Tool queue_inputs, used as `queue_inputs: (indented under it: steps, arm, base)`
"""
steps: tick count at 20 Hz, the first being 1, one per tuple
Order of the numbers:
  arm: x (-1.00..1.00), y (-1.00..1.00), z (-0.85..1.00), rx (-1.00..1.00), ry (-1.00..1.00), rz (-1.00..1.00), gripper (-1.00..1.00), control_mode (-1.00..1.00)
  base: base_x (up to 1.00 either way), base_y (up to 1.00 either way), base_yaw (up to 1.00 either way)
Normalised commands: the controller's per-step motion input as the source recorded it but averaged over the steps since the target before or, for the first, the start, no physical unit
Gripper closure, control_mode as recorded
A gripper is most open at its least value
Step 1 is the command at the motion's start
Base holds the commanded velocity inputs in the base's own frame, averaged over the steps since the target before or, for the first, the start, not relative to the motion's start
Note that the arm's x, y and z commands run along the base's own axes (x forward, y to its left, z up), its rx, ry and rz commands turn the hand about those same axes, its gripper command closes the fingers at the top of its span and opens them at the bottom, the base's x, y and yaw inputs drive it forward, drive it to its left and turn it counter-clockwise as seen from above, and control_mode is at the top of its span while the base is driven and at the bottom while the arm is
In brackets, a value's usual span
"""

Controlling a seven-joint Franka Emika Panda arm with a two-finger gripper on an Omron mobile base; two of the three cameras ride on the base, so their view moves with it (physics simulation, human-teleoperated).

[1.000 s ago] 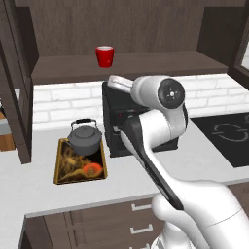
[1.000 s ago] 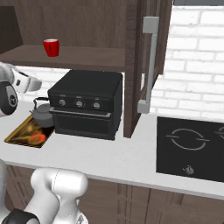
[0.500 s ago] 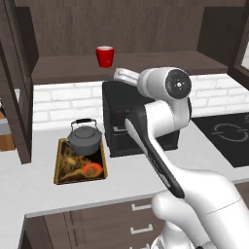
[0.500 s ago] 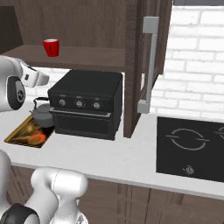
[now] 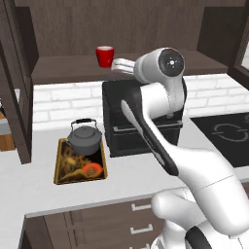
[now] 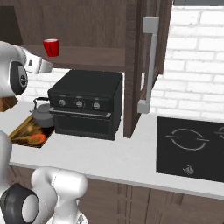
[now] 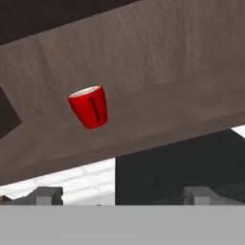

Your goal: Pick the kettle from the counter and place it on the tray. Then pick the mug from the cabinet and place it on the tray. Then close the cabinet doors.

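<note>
On the cabinet [image 5: 63,68] shelf, the red mug [image 5: 104,56] stands upright, its handle facing the hand camera. Still short of it, level with the shelf, the gripper [image 5: 116,65] hangs empty with its finger tips [image 7: 45,195] set wide apart. Below, on the counter [image 5: 44,187], the dark grey kettle [image 5: 84,138] sits on the tray [image 5: 62,178], next to a black countertop oven [image 6: 85,103].
</note>
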Motion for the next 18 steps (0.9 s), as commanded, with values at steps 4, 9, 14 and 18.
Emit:
queue_inputs:
  steps: [4, 9, 14, 18]
  arm:
    - [0.02, 0.12, 0.26, -0.1, 0.0, 0.0, -1.0, -1.0]
    - [0.2, 0.2, 0.12, -0.08, -0.02, 0.03, -1.0, -1.0]
    - [0.37, 0.2, 0.15, -0.09, 0.0, 0.07, -1.0, -1.0]
    - [0.41, 0.01, 0.03, -0.03, 0.0, 0.08, -1.0, -1.0]
  base:
    - [0.0, 0.0, 0.0]
    - [0.0, 0.0, 0.0]
    - [0.0, 0.0, 0.0]
    - [0.0, 0.0, 0.0]
